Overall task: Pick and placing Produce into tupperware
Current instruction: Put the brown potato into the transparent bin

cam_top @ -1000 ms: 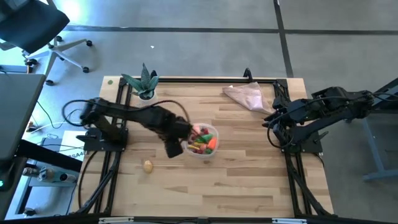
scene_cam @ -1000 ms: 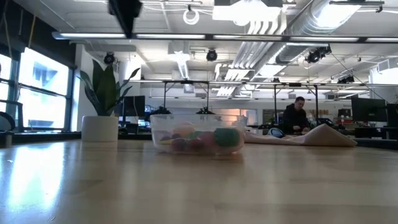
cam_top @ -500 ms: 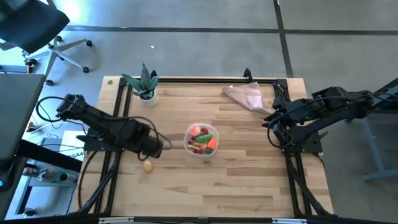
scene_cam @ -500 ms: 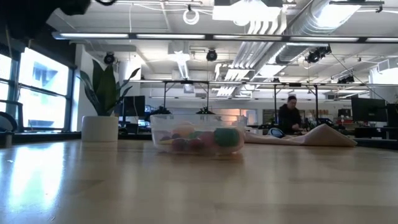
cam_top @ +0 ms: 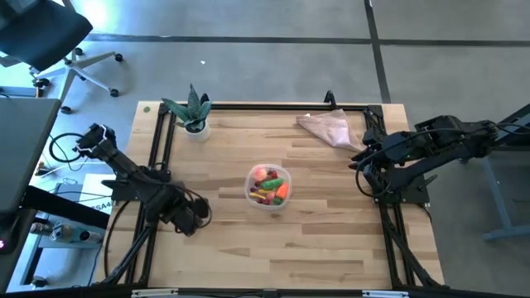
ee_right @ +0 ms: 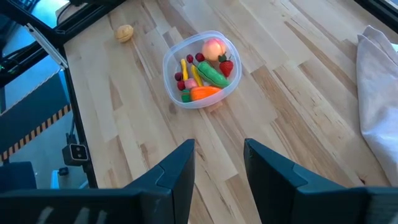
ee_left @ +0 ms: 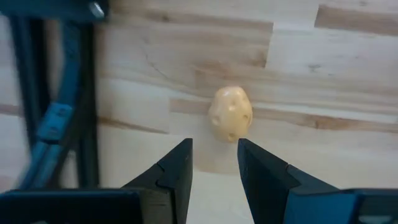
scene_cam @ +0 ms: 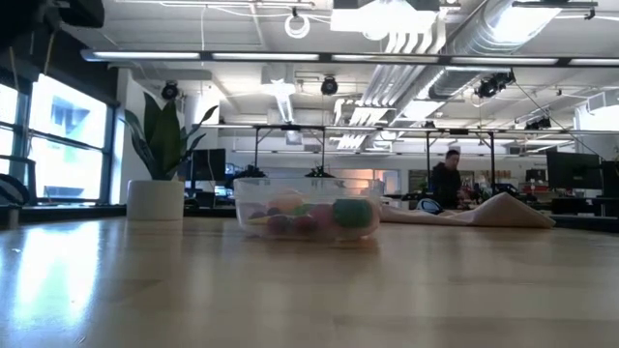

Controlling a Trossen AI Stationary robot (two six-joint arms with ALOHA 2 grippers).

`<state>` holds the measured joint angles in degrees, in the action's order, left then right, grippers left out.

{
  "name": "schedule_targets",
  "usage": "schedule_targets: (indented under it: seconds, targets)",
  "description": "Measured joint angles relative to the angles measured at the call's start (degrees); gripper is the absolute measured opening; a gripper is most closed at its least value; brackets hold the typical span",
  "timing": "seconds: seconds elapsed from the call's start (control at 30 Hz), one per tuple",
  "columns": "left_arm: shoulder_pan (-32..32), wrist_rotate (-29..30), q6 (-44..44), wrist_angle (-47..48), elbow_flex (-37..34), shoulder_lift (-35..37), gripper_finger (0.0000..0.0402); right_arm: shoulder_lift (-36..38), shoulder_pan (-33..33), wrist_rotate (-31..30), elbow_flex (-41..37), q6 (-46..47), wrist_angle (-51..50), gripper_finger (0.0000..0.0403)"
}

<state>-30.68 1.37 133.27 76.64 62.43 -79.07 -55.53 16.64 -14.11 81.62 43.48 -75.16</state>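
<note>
The tupperware (cam_top: 267, 187), a round clear tub, stands mid-table with several produce pieces (ee_right: 208, 74) inside: a green pod, an orange carrot, a pink-red round piece and yellow bits. A beige potato (ee_left: 230, 113) lies on the wood near the table's left edge. My left gripper (ee_left: 214, 146) points down over it, open, with its fingertips still well above the potato and nothing between them. In the high view this gripper (cam_top: 192, 219) hides the potato. My right gripper (cam_top: 358, 162) waits open at the table's right side, raised.
A potted green plant (cam_top: 192, 112) stands at the far left corner and a pinkish-beige cloth (cam_top: 329, 127) lies at the far right. A black frame rail (ee_left: 56, 93) runs close beside the potato on the left. A person (scene_cam: 447, 179) shows far off in the room.
My left gripper has left the tub's side and swung toward the table's left and near edges, sinking and rolling about its own axis. It now hangs over the potato. The tub and the potato have stayed where they were.
</note>
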Motion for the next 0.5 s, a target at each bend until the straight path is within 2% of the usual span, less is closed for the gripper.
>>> schedule_targets:
  seconds: [0.17, 0.37, 0.5]
  targets:
    - [-0.08, -1.93, 3.17, -8.23, -5.33, -0.02, 0.0117, 0.00, 0.00, -0.02, 0.01, 0.00, 0.00, 0.0130]
    - [-0.12, -7.57, 5.88, -13.05, -10.51, -0.33, 0.0117, 0.00, 0.00, -0.02, 0.01, 0.00, -0.01, 0.0130]
    - [-0.08, -7.45, 4.53, -14.34, -11.47, -0.31, 0.0117, 0.00, 0.00, -0.01, 0.01, 0.00, -0.01, 0.0130]
